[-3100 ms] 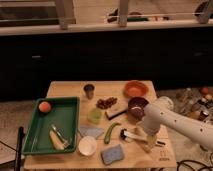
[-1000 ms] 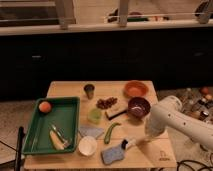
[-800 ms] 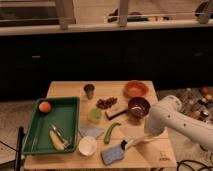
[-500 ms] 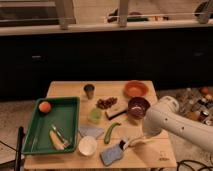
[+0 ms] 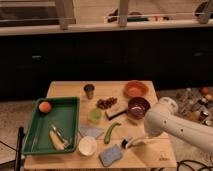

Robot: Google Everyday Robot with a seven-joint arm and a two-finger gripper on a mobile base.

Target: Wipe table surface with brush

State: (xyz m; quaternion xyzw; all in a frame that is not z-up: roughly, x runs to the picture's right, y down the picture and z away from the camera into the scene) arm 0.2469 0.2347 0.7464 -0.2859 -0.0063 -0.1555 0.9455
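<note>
The brush [image 5: 131, 143] has a white handle and a small black head. Its head rests on the pale wooden table surface [image 5: 67, 90] near the front edge, right of the blue-grey sponge [image 5: 110, 154]. My gripper [image 5: 146, 139] is at the end of the white arm [image 5: 170, 122], which reaches in from the right. It is shut on the rear end of the brush handle, and the arm's bulk covers most of it. The green cucumber [image 5: 111, 132] lies just left of the brush.
A green tray [image 5: 35, 131] at the left holds an orange fruit [image 5: 45, 106] and a banana [image 5: 57, 139]. On the table stand a metal cup [image 5: 89, 91], orange bowl [image 5: 136, 89], purple bowl [image 5: 138, 107], black-and-cream bar [image 5: 116, 113], green cup [image 5: 94, 115] and white bowl [image 5: 87, 145].
Since three seconds ago my gripper has shut on the brush and risen a little, the brush's head staying near the sponge. Over the last second the arm has edged slightly left.
</note>
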